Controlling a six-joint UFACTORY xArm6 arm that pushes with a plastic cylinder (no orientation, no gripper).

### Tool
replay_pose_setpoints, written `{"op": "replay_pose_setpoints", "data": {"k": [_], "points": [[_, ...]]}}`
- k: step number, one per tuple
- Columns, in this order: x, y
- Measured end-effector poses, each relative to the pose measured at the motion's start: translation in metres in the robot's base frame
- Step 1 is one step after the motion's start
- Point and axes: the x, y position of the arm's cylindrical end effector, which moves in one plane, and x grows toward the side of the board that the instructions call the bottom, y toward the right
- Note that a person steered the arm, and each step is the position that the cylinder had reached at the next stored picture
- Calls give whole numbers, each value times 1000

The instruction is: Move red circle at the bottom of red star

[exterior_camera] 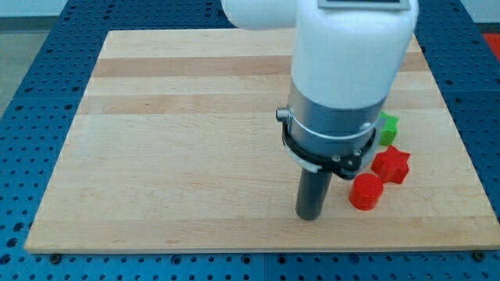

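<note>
The red round plastic block [366, 191], the task's red circle, is seen near the worktop's bottom right corner, touching or almost touching the lower left side of the red star-shaped plastic block [391, 164]. A green plastic block [388, 127], its shape partly hidden by the arm, lies just above the star toward the right edge. My tip [311, 216], the lower end of the dark rod, is set just to the left of the red circle, apart from it. No claw is fitted to this arm, so no spread or pinched state can be told.

The circle is judged to sit slightly left of directly below the star. A short, gentle push toward the right edge would be needed, kept low so the star is not struck. The pale wooden worktop [180, 156] is bare to the left, giving free room for repositioning; little margin is left toward the bottom and right edges.
</note>
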Motion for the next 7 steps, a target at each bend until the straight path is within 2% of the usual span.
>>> {"op": "replay_pose_setpoints", "data": {"k": [2, 6, 7], "points": [[-7, 1], [-8, 81], [-8, 85]]}}
